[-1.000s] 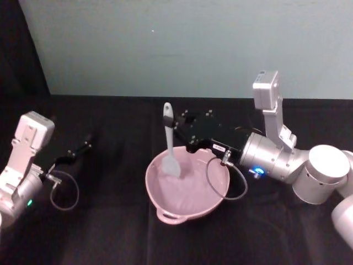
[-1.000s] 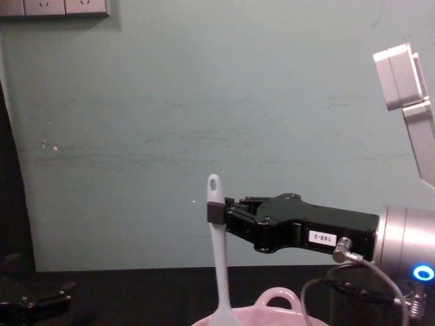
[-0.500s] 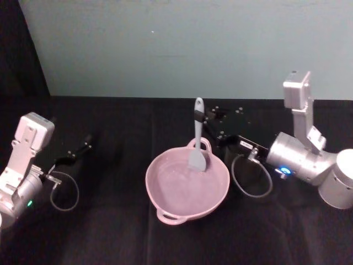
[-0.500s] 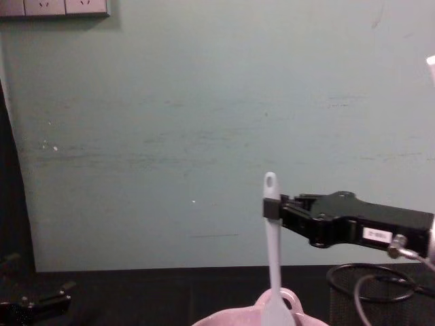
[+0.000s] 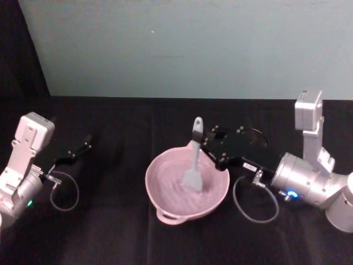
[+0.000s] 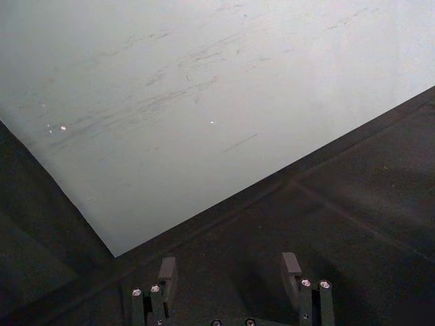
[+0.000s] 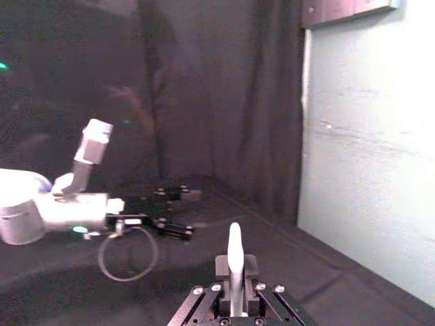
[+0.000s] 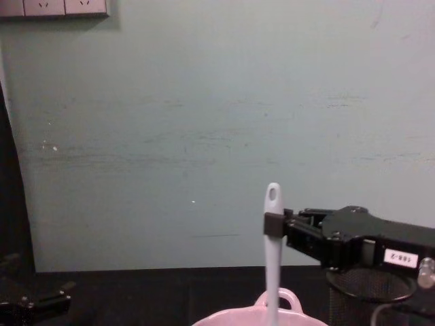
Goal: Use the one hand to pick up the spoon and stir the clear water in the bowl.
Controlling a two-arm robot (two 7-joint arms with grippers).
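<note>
Spoon (image 5: 194, 160) and bowl (image 5: 153, 172) lie well to the right of the left claw (image 5: 87, 144), which rests low by the desk (image 5: 110, 221), fingers spread wide, holding nothing. The spoon stands nearly upright, blade in the bowl's rippled water below the right claw (image 5: 201, 144), which pinches its upper handle from the right.

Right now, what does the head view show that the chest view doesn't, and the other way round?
Head view: the inside of the bowl, rippled water, the spoon blade dipped in it, and the right arm's silver wrist. Chest view: wall sockets at top left and the hole in the spoon's handle end. Both: the right gripper, jaws shut on the upright handle above the bowl, and the left gripper parked at far left.
</note>
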